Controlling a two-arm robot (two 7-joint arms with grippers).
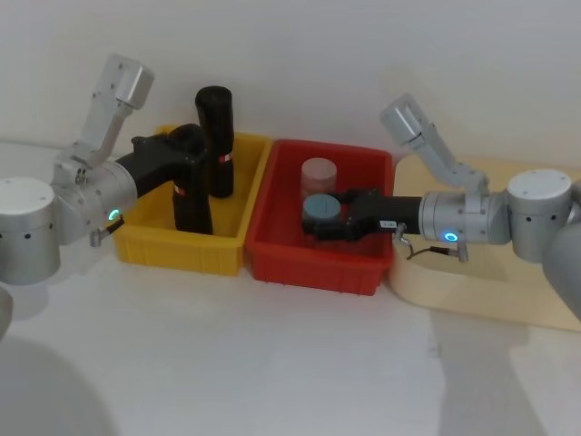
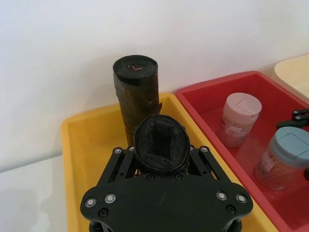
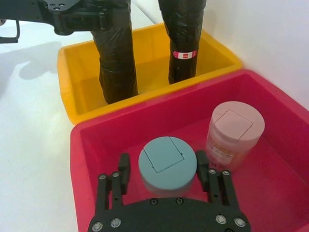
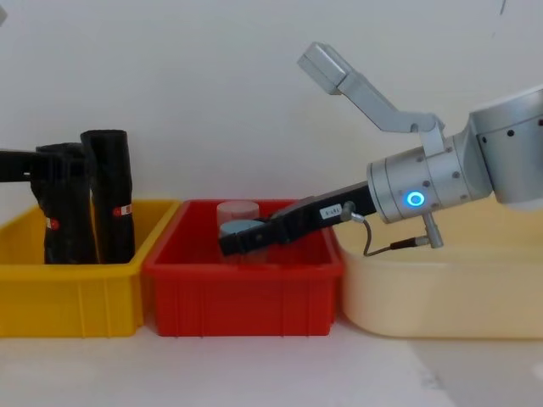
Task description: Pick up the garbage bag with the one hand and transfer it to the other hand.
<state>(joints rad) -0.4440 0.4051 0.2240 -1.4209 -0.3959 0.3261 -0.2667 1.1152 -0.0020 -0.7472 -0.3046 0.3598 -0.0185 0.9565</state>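
Note:
Two black garbage bag rolls stand upright in the yellow bin (image 1: 182,254). My left gripper (image 1: 192,147), on the arm with the green ring light, is shut around the top of the nearer garbage bag (image 1: 192,207), whose foot rests on the bin floor. In the left wrist view that roll's open end (image 2: 161,145) sits between the fingers, with the second roll (image 2: 136,87) behind it. My right gripper (image 3: 163,169), on the blue-lit arm, reaches into the red bin (image 1: 313,268). It is open, with a finger on either side of a blue-lidded jar (image 3: 166,157).
A pink-lidded jar (image 3: 235,128) stands beside the blue-lidded one in the red bin. A cream tray (image 1: 472,295) lies to the right, under the right arm. The white table in front of the bins is bare.

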